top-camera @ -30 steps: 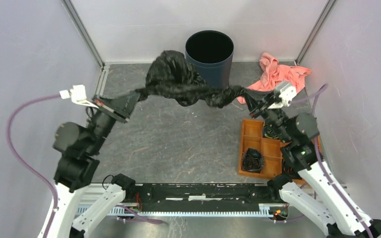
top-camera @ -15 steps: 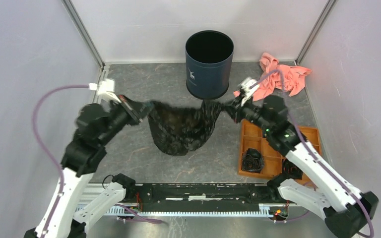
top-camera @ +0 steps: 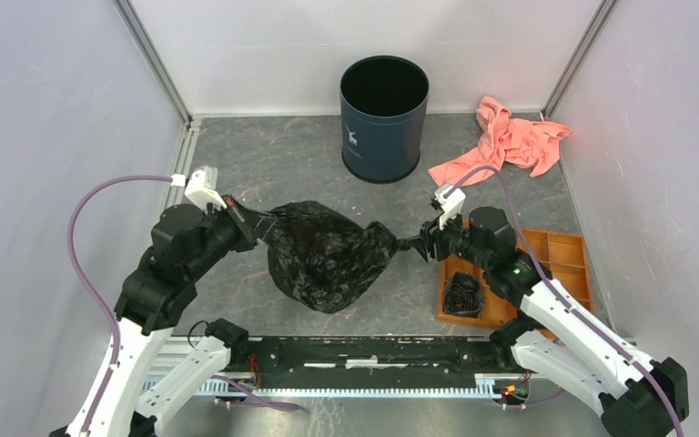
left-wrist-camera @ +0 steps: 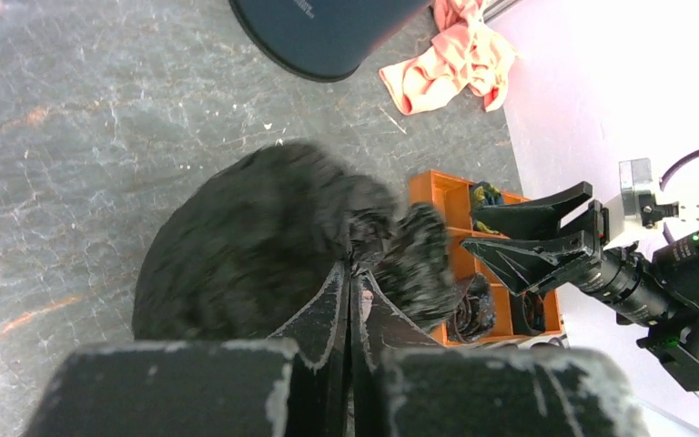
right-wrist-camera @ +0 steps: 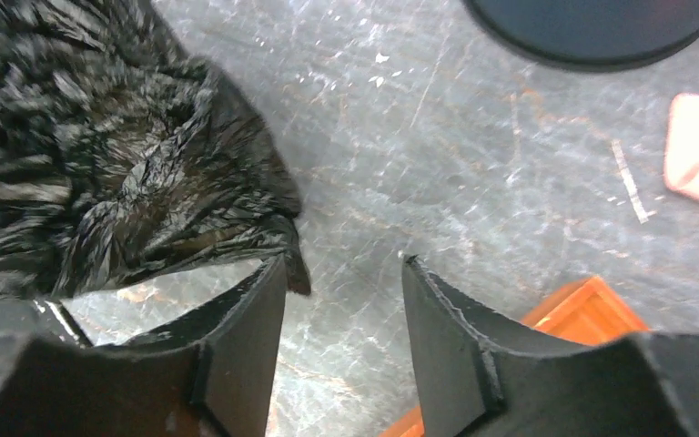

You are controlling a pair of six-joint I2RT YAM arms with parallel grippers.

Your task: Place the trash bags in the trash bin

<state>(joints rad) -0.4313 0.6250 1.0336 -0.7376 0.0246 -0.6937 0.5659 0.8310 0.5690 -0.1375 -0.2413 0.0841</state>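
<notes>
The black trash bag (top-camera: 328, 255) hangs bunched over the grey table between the two arms, well in front of the navy trash bin (top-camera: 384, 118). My left gripper (top-camera: 257, 221) is shut on the bag's left edge; in the left wrist view its jaws (left-wrist-camera: 353, 269) are pressed together on the film (left-wrist-camera: 255, 237). My right gripper (top-camera: 419, 244) stands open at the bag's right tip. In the right wrist view the bag's corner (right-wrist-camera: 296, 264) brushes the left fingertip, with bare table between the jaws (right-wrist-camera: 344, 264). The bin (right-wrist-camera: 592, 27) stands upright with nothing showing inside.
A salmon-pink cloth (top-camera: 510, 141) lies at the back right beside the bin. An orange compartment tray (top-camera: 555, 264) with small black rolls (top-camera: 463, 293) sits just right of my right gripper. Walls close in the table on three sides.
Both arms came down and back toward the near edge, bringing the bag from mid-air near the bin to lower over the table. The right gripper opened and let go of the bag.
</notes>
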